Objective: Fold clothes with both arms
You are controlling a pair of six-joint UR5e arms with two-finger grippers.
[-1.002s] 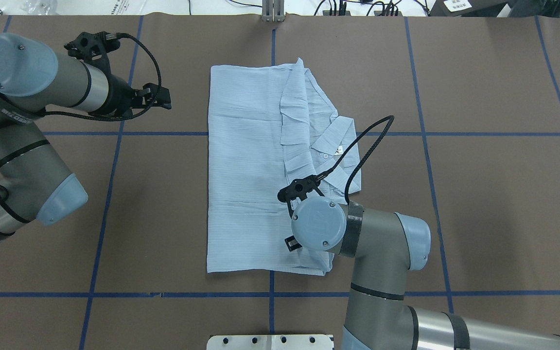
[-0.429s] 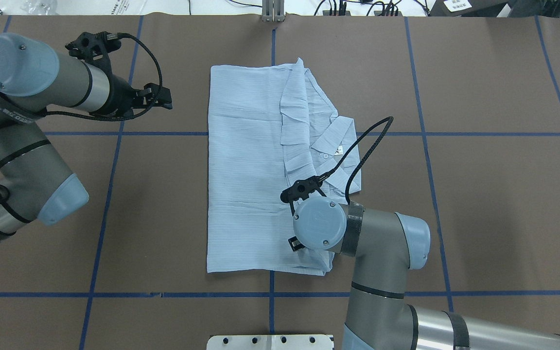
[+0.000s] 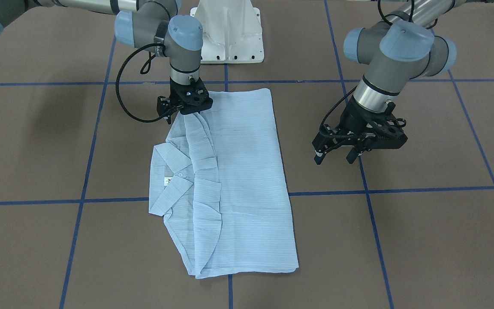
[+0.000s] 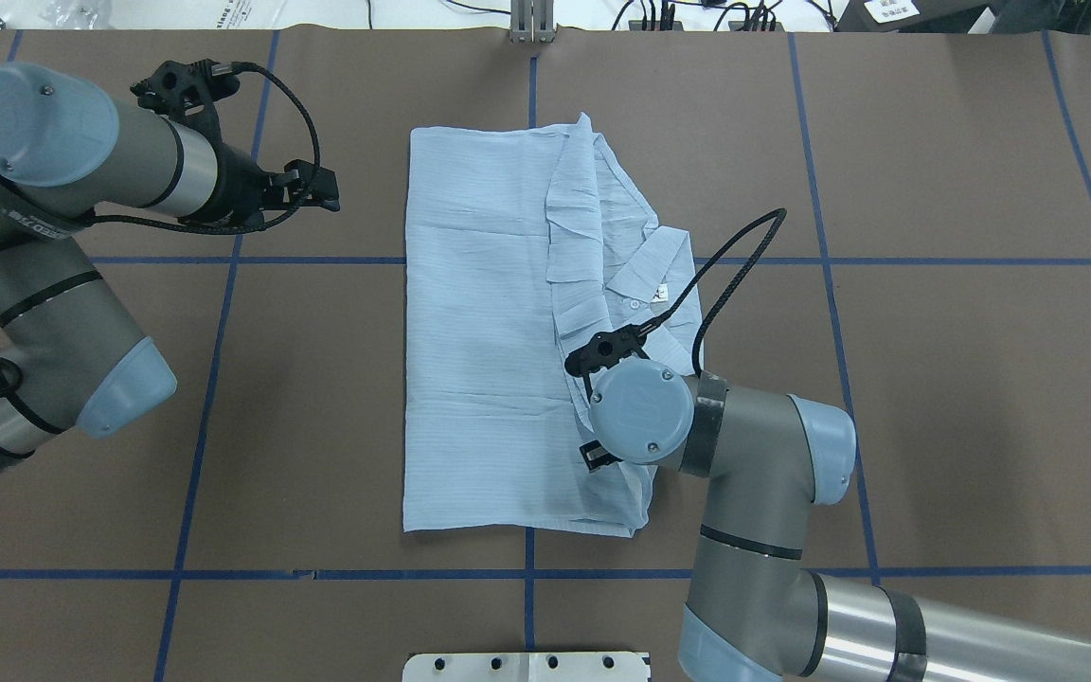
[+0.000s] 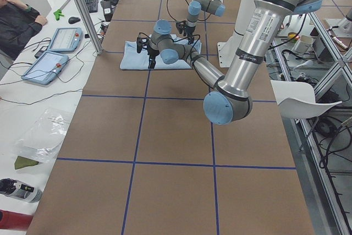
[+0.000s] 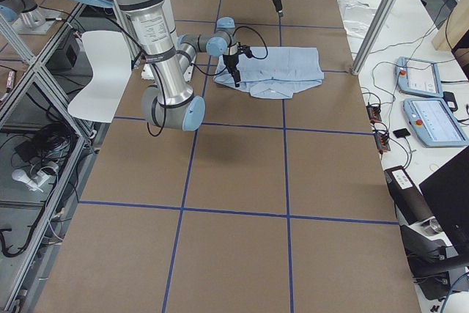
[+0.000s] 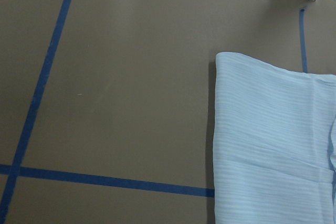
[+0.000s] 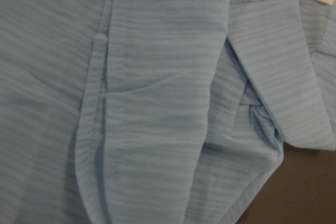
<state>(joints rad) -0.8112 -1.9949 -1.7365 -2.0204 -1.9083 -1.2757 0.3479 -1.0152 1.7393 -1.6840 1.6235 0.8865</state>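
The brown desk, gridded with blue tape, is flanked by a white bench with tablets at nine o'clock and a white chair at three.

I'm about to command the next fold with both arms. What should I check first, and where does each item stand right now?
1. Left gripper open and empty: ok. Its jaws are spread over bare table.
2. Left gripper at the shirt edge: not ok. It hangs apart from the cloth, off to one side.
3. Right gripper grip on the shirt: cannot tell. It sits low at the shirt corner nearest the robot, and its jaws are hidden.
4. Shirt lying flat: ok. It is spread wide with the collar on top.
5. Right arm's cable clear of the cloth: cannot tell. It loops over the collar.
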